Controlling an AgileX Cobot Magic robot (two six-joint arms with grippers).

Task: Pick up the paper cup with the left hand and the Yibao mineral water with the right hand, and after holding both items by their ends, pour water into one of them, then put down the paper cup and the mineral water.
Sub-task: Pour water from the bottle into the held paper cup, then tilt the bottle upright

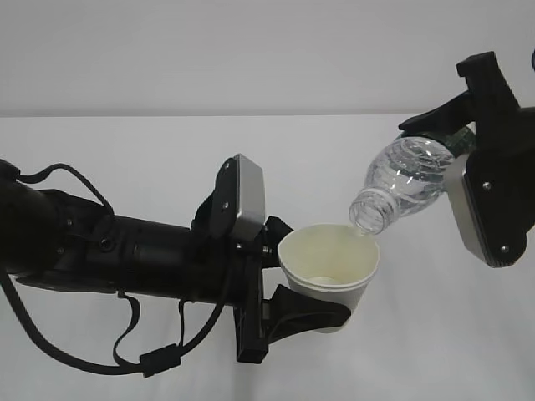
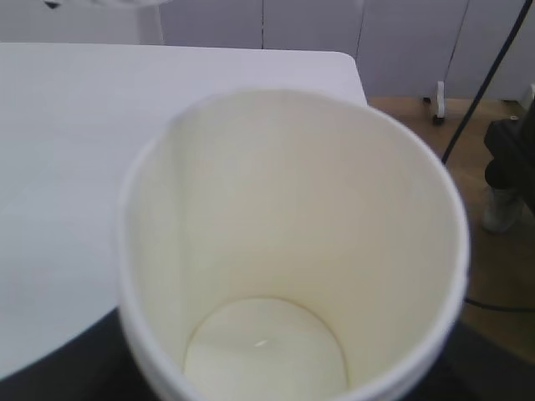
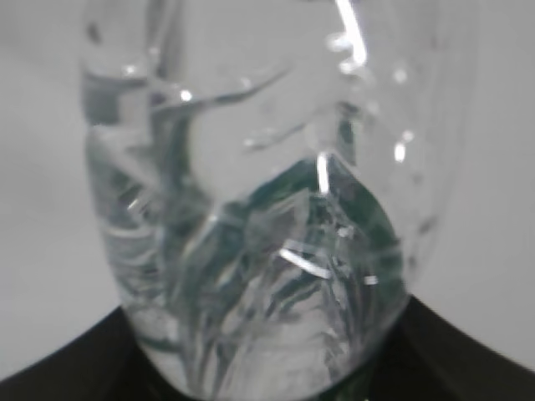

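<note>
The left gripper (image 1: 322, 305) clasps the thin paper cup (image 1: 328, 269) low, in the air. The right gripper (image 1: 468, 154) clasps the tilted water bottle (image 1: 401, 184), its mouth above the cup's rim. Both seem light and easy to crush, so hold gently.

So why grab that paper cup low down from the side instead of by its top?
The paper cup is best held around its lower wall, from the side, as the left gripper does. That keeps the wide mouth clear for the bottle tipped over the rim. The wall tapers downward, so the jaws probably wedge under the wider part, steadying it.
</note>
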